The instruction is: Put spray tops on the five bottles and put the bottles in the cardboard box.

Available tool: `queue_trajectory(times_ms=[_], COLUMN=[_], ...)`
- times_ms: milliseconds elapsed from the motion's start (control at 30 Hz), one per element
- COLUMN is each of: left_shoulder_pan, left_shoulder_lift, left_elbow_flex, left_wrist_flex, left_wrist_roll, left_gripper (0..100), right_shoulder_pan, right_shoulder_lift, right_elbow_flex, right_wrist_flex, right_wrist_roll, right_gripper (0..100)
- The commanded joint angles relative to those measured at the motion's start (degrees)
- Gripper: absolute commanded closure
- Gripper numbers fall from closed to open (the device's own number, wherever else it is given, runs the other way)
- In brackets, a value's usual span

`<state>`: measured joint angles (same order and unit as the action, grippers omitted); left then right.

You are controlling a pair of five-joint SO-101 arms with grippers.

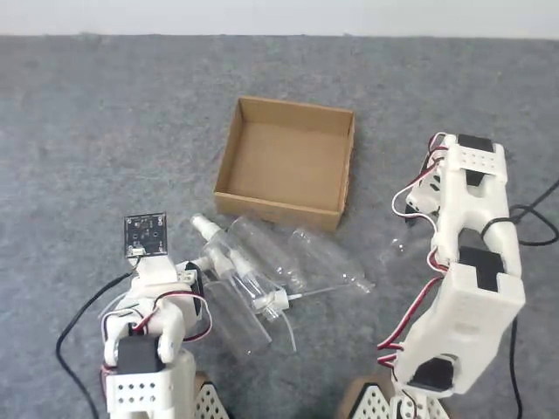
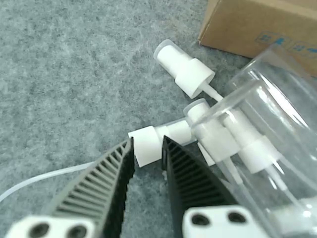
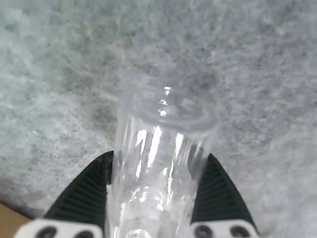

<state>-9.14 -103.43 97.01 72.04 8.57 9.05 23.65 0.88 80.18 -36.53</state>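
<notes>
Grey carpet (image 1: 87,131) covers the table, with the open cardboard box (image 1: 279,208) near its middle and a heap of clear bottles (image 1: 327,255) and loose spray tops (image 1: 208,229) lying at the box's 6 o'clock. At the heap's 8 o'clock edge, the left gripper (image 2: 147,145) has its jaws drawn to a narrow gap, just above the white collar of one spray top (image 2: 143,151). At the box's 4 o'clock, the right gripper (image 3: 158,159) is clamped on both sides of a single clear bottle (image 3: 161,134).
</notes>
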Motion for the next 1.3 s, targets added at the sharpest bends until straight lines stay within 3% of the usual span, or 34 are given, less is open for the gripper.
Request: queue_trajectory(times_ms=[0, 167, 400, 833, 1100, 1267], left_shoulder_pan=[0.1, 0.1, 0.1, 0.1, 0.1, 0.1], left_shoulder_lift=[-0.8, -0.8, -0.8, -0.8, -0.8, -0.8], left_elbow_flex=[-0.5, -0.5, -0.5, -0.5, -0.5, -0.5], left_wrist_flex=[0.3, 0.3, 0.3, 0.3, 0.3, 0.3], left_wrist_roll=[0.5, 0.5, 0.5, 0.5, 0.5, 0.5], left_gripper=[92, 92, 92, 92, 92, 92], right_shoulder_pan=[0.4, 0.3, 0.7, 0.8, -0.5, -1.2], right_shoulder_lift=[-2.0, -2.0, -2.0, -1.5, -2.0, -2.1], right_elbow_flex=[-3.6, -3.7, -3.7, -3.7, -3.7, -3.9], right_wrist_flex=[3.5, 4.9, 4.9, 4.7, 4.9, 6.5], right_wrist_roll=[-9.7, -18.8, -21.0, -35.3, -35.3, -35.3], right_gripper=[97.9, 97.9, 97.8, 97.0, 73.5, 68.2])
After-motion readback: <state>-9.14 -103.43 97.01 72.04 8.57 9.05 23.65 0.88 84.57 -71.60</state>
